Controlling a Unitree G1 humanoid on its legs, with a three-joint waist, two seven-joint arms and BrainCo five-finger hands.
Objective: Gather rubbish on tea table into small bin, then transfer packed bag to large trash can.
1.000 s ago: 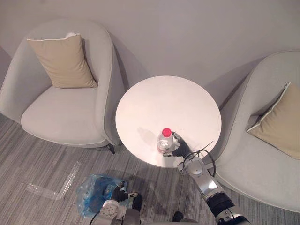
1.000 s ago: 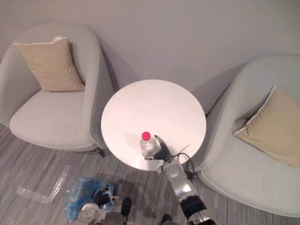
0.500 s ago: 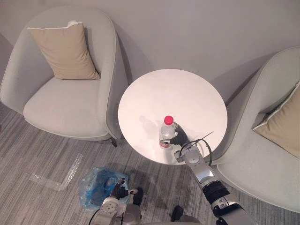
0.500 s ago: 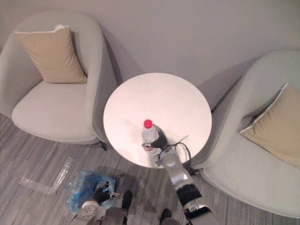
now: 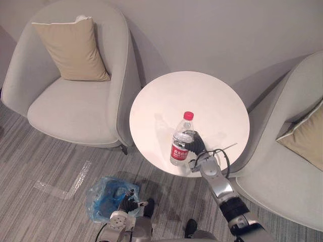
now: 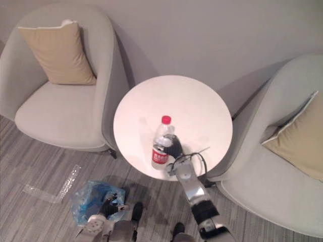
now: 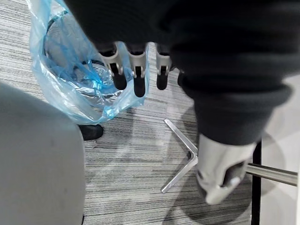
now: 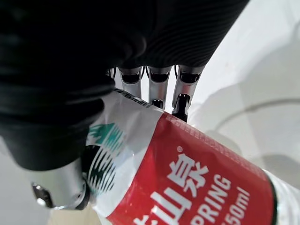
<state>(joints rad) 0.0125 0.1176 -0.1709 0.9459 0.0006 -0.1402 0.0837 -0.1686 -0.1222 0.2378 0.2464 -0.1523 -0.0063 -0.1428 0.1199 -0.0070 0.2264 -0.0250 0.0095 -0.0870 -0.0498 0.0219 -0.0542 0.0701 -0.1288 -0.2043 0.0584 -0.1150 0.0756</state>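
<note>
One bottle in play. Left hand (image 7: 138, 65) noted low over blue-bagged small bin (image 5: 103, 201) on floor, fingers relaxed, nothing held. Right hand (image 5: 198, 147) closed round bottle (image 5: 181, 141) at label. Bottle tilted, red cap up and away from robot, base over near edge of tabletop (image 5: 212, 101), judged clear of it. Bin placed down and to robot's left of bottle; leftward, downward carry called for. Left hand nearer bin mouth.

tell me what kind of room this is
Probably a lounge or waiting area: a small round white table between two grey armchairs, each with a tan cushion, on striped carpet.
</note>
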